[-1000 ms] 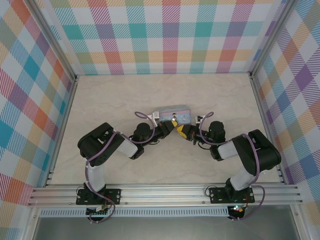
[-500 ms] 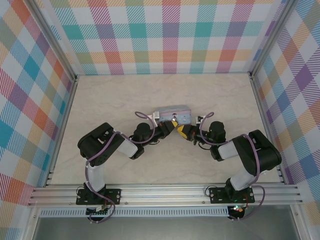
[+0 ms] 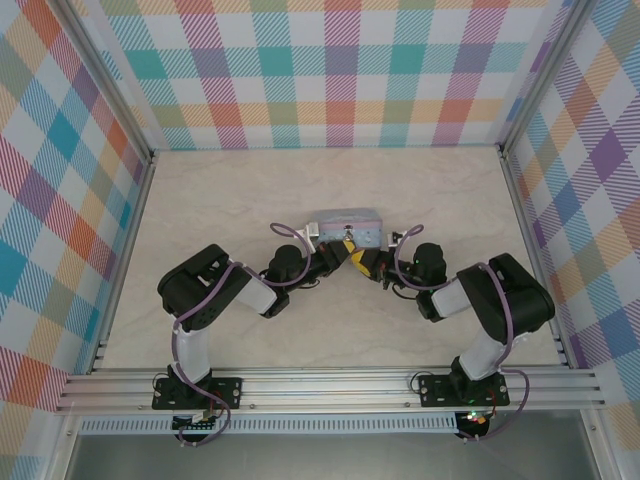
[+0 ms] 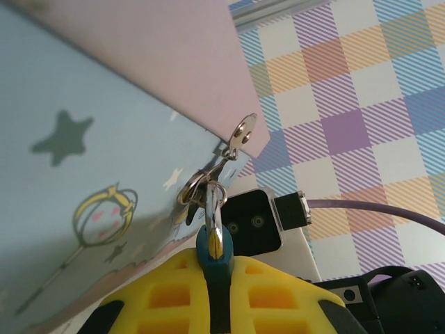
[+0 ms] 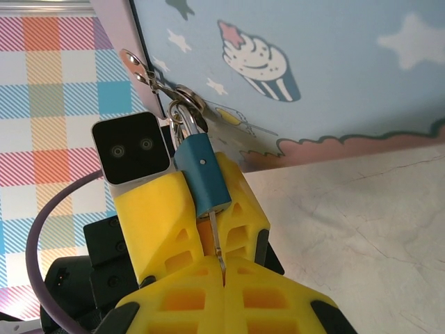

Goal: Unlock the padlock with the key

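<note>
- The right gripper is the closest. Its yellow fingers are pinched tight on the key, so it can twist it.
- The key pokes up into the bottom of the padlock. I think turning it is the next job.
- The left gripper squeezes the blue padlock from both sides. That stops it from swinging or spinning when the key turns.
- The padlock's shiny loop goes through a ring on the tin. It looks closed, so the lock is not open yet.
- The tin sits on the table, just behind both grippers.
</note>
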You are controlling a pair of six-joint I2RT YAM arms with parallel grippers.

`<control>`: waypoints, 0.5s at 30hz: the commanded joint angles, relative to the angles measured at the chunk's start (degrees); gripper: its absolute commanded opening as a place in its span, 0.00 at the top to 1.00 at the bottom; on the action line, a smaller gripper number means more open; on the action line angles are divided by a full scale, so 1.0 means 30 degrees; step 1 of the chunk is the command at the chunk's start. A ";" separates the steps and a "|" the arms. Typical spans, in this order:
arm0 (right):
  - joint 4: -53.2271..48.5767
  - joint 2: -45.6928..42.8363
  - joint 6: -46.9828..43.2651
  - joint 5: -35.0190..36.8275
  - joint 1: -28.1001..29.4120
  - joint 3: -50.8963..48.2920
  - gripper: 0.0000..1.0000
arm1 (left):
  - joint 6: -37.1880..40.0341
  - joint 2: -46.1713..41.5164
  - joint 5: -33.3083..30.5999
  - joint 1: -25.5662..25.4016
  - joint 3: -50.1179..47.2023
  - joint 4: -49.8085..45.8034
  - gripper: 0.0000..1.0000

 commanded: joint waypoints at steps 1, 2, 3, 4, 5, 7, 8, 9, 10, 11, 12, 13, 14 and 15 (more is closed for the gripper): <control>0.1682 0.0647 0.0159 0.0968 -0.0429 0.0554 0.96 | 0.0122 -0.0255 0.2139 -0.0923 0.0122 0.0927 1.00; 0.1796 0.0664 0.0174 0.0889 -0.0586 0.0439 0.96 | 0.0151 -0.0313 0.2156 -0.0905 0.0079 0.0926 1.00; 0.1681 0.0656 0.0064 0.0771 -0.0694 0.0383 0.96 | 0.0154 -0.0351 0.2206 -0.0914 0.0105 0.0933 1.00; 0.1338 0.0654 -0.0115 0.0633 -0.0675 0.0466 0.96 | 0.0133 -0.0329 0.2212 -0.0923 0.0115 0.0926 1.00; 0.1171 0.0682 -0.0239 0.0586 -0.0599 0.0535 0.96 | 0.0060 -0.0289 0.2216 -0.0926 0.0183 0.0944 1.00; 0.1275 0.0955 -0.0293 0.0639 -0.0513 0.0500 0.96 | -0.0074 -0.0212 0.2284 -0.0913 0.0332 0.0959 1.00; 0.1535 0.1140 -0.0229 0.0607 -0.0519 0.0467 0.96 | -0.0107 -0.0199 0.2302 -0.0911 0.0381 0.0955 1.00; 0.1841 0.1432 -0.0115 0.0585 -0.0520 0.0456 0.96 | -0.0109 -0.0249 0.2341 -0.0928 0.0432 0.0970 1.00; 0.2173 0.1741 -0.0034 0.0601 -0.0491 0.0427 0.96 | -0.0136 -0.0300 0.2329 -0.0912 0.0429 0.0959 1.00; 0.2465 0.1969 0.0062 0.0585 -0.0465 0.0383 0.96 | -0.0137 -0.0349 0.2313 -0.0906 0.0432 0.0956 1.00; 0.2731 0.2240 0.0149 0.0616 -0.0434 0.0368 0.96 | -0.0110 -0.0408 0.2313 -0.0922 0.0434 0.0959 1.00; 0.2759 0.2412 0.0192 0.0608 -0.0381 0.0393 0.96 | -0.0107 -0.0439 0.2287 -0.0918 0.0435 0.0926 1.00; 0.2739 0.2437 0.0161 0.0579 -0.0346 0.0426 0.96 | -0.0109 -0.0465 0.2284 -0.0922 0.0395 0.0940 1.00; 0.2737 0.2309 0.0146 0.0608 -0.0384 0.0426 0.96 | -0.0054 -0.0468 0.2296 -0.0912 0.0377 0.0926 1.00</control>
